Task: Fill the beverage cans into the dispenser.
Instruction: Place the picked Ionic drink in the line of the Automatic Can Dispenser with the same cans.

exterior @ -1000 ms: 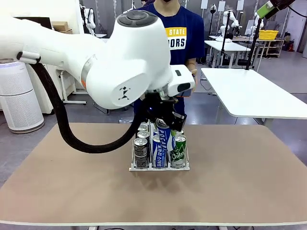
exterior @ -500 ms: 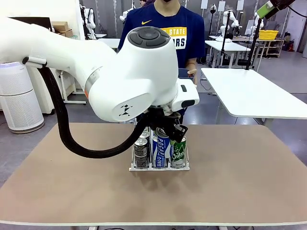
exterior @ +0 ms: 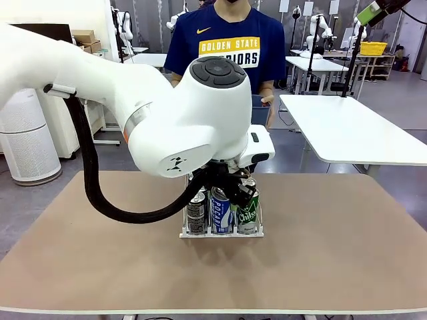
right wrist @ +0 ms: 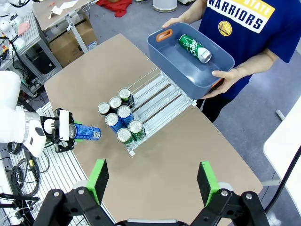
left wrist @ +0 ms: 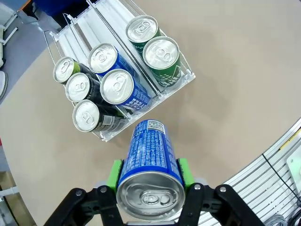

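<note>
Blue can (left wrist: 149, 155) is pinched between the left gripper's (left wrist: 149, 173) green pads (left wrist: 114, 175), lid up and somewhat tilted near the dispenser's (left wrist: 101, 19) front and in no lane yet; the right gripper (right wrist: 153, 181) hangs high above the table, jaws spread, holding nothing; the dispenser holds seven upright cans, crowded toward its front lip with bare track behind: three dark cans (left wrist: 77, 86) in one outer lane, two blue cans (left wrist: 117, 87) in the middle, two green cans (left wrist: 161, 52) in the other outer lane; the person's bin (right wrist: 162, 56) holds one green can (right wrist: 194, 48); I judge the job well along, with two cans left as far as shows.
</note>
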`<action>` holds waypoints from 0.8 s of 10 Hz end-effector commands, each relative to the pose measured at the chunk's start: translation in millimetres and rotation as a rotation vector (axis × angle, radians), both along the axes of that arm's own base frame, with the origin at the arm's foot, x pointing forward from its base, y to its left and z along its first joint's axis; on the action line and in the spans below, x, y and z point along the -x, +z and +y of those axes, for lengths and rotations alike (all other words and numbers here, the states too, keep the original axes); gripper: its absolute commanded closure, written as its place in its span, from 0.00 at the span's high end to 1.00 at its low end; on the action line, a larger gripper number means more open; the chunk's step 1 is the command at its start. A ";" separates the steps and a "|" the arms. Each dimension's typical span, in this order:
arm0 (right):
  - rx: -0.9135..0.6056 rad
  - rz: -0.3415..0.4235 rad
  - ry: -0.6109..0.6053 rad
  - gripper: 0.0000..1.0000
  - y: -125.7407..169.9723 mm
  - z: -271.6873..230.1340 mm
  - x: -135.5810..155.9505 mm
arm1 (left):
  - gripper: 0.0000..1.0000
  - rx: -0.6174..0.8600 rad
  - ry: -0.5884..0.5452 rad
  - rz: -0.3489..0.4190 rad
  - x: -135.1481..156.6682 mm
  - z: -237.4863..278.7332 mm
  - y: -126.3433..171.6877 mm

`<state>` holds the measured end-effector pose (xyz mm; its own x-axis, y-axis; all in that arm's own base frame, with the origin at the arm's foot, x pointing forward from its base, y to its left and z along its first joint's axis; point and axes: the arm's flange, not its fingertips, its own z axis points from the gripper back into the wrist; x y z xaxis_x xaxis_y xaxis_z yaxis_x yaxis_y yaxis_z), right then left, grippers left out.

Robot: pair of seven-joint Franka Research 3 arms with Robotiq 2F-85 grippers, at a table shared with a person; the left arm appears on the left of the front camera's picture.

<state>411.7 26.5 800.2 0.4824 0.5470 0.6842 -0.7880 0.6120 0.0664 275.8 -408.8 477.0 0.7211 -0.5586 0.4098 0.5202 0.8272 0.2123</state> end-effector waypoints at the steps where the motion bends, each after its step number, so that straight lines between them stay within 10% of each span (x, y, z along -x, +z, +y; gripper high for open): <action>1: 0.000 -0.001 0.001 1.00 0.2 0.2 0.7 | 0.00 0.031 -0.036 -0.014 1.9 -0.6 1.0; 2: 0.000 -0.001 0.001 1.00 0.2 0.2 0.7 | 0.57 0.000 0.000 0.000 0.0 0.0 0.0; 8: 0.000 -0.001 0.001 1.00 0.2 0.2 0.7 | 0.57 0.019 0.030 -0.075 -18.5 -4.9 -25.1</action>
